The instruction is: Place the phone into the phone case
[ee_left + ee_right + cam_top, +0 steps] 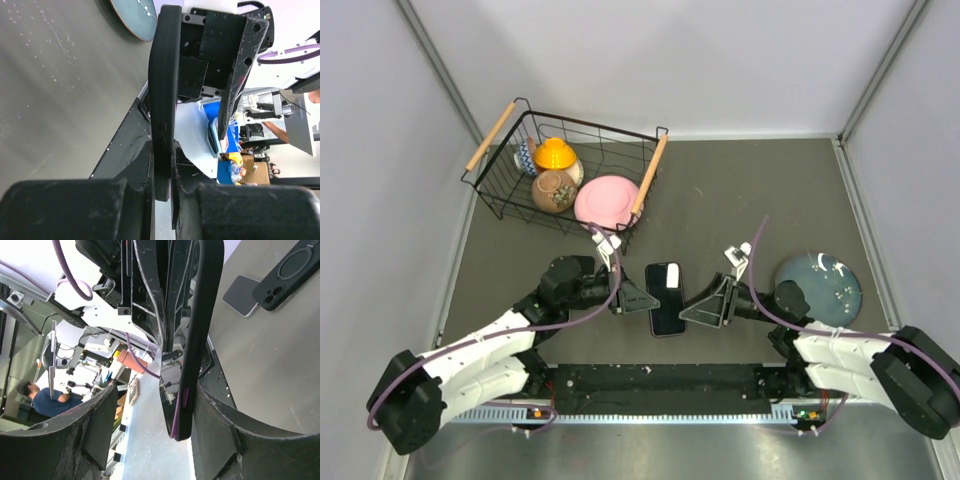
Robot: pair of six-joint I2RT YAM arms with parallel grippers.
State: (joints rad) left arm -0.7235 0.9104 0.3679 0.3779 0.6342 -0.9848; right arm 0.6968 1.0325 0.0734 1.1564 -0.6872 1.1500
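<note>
Left gripper (636, 298) (162, 186): the jaws are nearly closed and pinch the long edge of the phone (666, 300) (164, 90) (200, 330), with both fingers pressed against its faces in the left wrist view.

Right gripper (694, 312) (156, 390): the jaws are spread wide and straddle the opposite edge of the phone. The slab runs close along one finger (225, 435) and a broad gap separates it from the other; contact with the near finger cannot be confirmed.

The phone is held between the two grippers at the centre of the table (750, 190), near the arm bases. Its glossy face is turned up in the top view and it appears edge-on in both wrist views. Whether a case already surrounds it cannot be told.

In the right wrist view, a black phone case (290, 272) with a ring mark and lens cutouts lies flat on the table, overlapping a grey flat slab (239, 296).

A blue-grey plate (823, 287) lies beside the right arm. At far left, a wire basket (490, 137) holds a pink plate (607, 200), an orange bowl (555, 153) and a brown bowl (553, 190).
</note>
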